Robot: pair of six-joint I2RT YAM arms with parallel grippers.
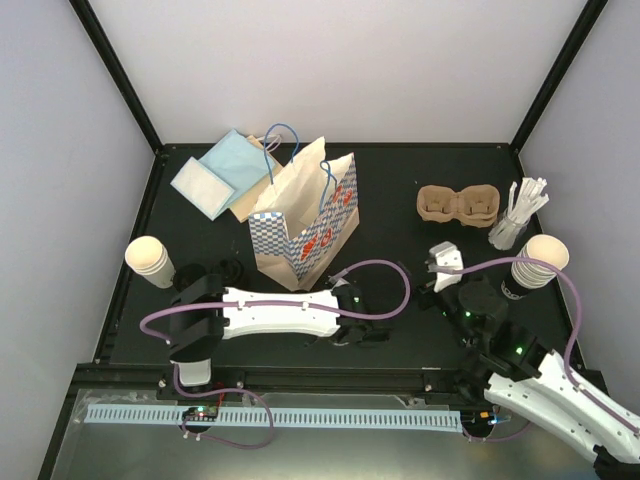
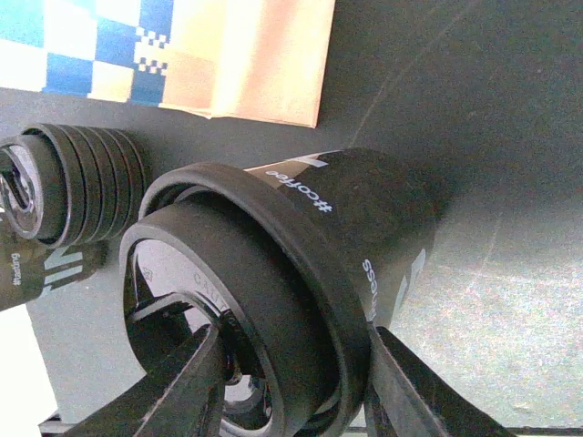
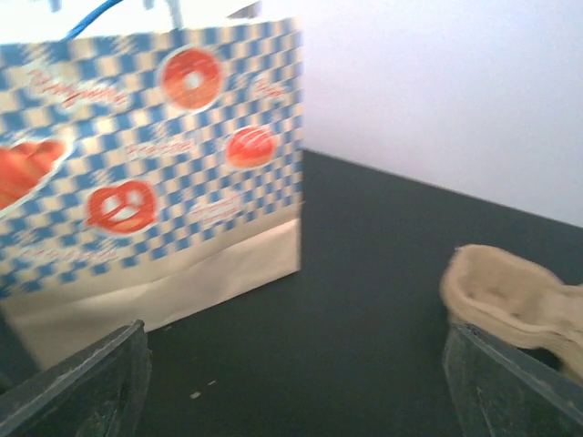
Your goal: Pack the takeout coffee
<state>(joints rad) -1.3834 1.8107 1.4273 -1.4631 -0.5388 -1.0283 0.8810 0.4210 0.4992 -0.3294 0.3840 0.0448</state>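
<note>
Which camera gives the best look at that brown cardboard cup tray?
The top external view: the whole cup tray shows, both holes empty. The right wrist view catches only one blurred end of the tray, cut off by the picture's edge. The left wrist view does not show it.

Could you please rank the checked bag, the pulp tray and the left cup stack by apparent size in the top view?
1. checked bag
2. pulp tray
3. left cup stack, only slightly smaller than the tray

The left arm (image 1: 280, 312) lies low by the tabletop's (image 1: 400, 180) near edge, left gripper (image 2: 296, 344) pinching a black lid (image 2: 273, 259). The right gripper (image 3: 296, 387) has its fingers (image 3: 82, 387) spread wide.
</note>
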